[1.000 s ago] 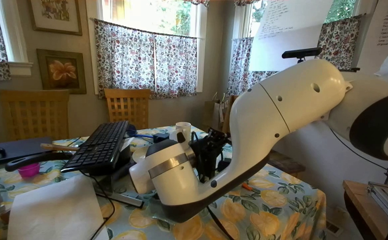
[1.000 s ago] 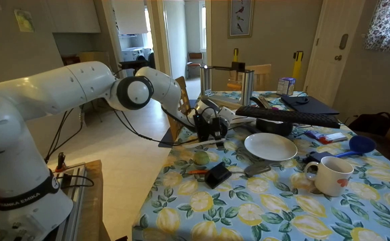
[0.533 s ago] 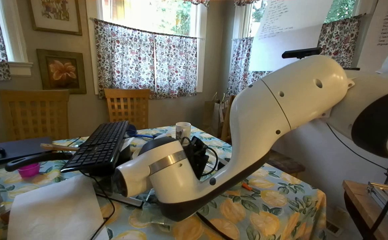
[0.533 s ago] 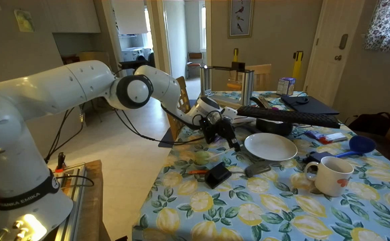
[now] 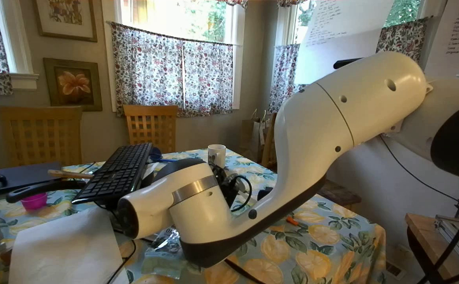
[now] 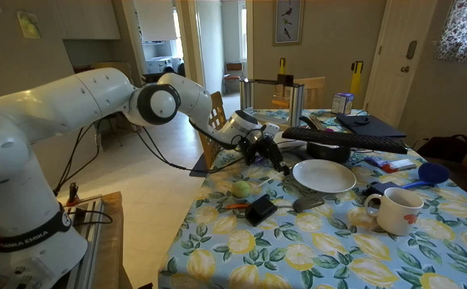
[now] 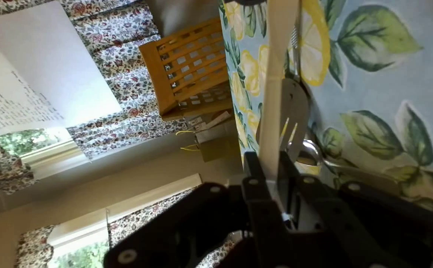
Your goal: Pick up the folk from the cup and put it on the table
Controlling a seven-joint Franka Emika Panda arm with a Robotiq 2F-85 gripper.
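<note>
Wrist view: the pincer [image 7: 269, 163] is gripping a pale long utensil [image 7: 276, 74], presumably the task's fork

Its tips are clamping the shaft, and the long axis is running away past the top of that view; no clear tines are showing. An exterior view is showing the pincer pointing nearly level just beside the plate [image 6: 324, 175], with the utensil slanting crosswise from its tips toward the worktop [image 6: 265, 257] edge that the arm [image 6: 97, 98] is overhanging, the free end pointing at the round green thing [image 6: 241, 189]; whether it is touching down is not showing. The mug [image 6: 398, 210], likely the cup, is standing well apart, nearer the opposite edge, so the coming move is probably turning on levelling that slant before letting go
</note>
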